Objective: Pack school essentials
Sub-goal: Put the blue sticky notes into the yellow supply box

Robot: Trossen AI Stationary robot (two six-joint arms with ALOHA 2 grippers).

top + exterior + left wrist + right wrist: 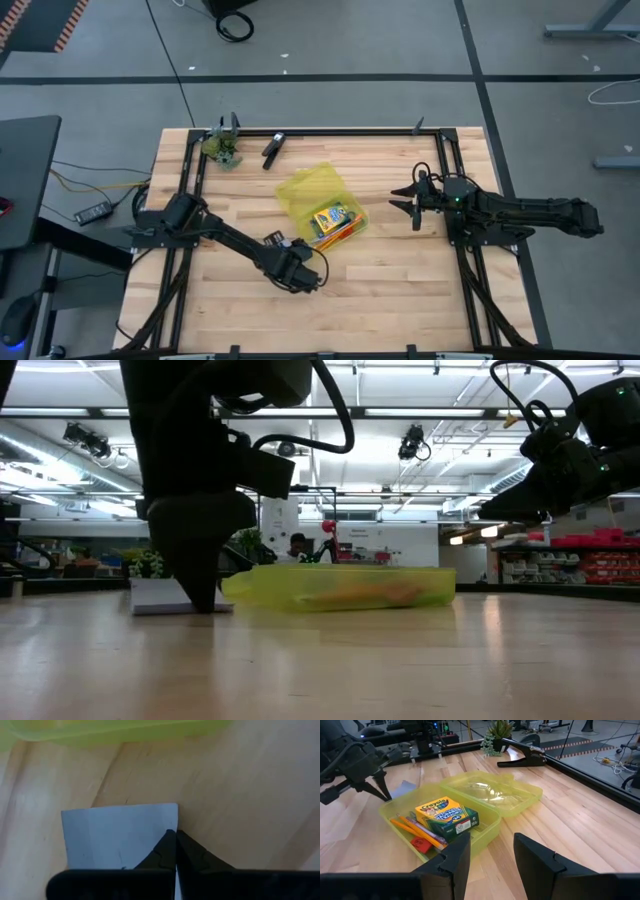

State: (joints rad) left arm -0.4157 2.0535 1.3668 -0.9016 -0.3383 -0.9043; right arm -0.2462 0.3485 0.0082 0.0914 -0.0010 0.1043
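The pale blue-white note pad [115, 835] lies flat on the table, just left of the open yellow case [312, 187]. My left gripper [173, 834] is shut, with its tips down on the pad. In the case's tray [487, 825] lie the yellow-green crayon box [447, 815], the orange and pink pencils [415, 831] and the red eraser [421, 844]. No scissors show. My right gripper [492, 852] is open in the air to the right of the case. My left gripper comes from above, pointing down. Its shut fingertips [205, 603] rest on the note pad close to one edge [172, 815]. The pad stays flat on the table. Whether a sheet is caught between the fingers, I cannot tell.
The case's lid [495, 790] lies folded open on the far side of the tray. A black clip [272, 148] and a small potted plant [225, 150] sit near the table's far edge. A black frame [440, 150] borders the table. Bare wood stretches along the near side.
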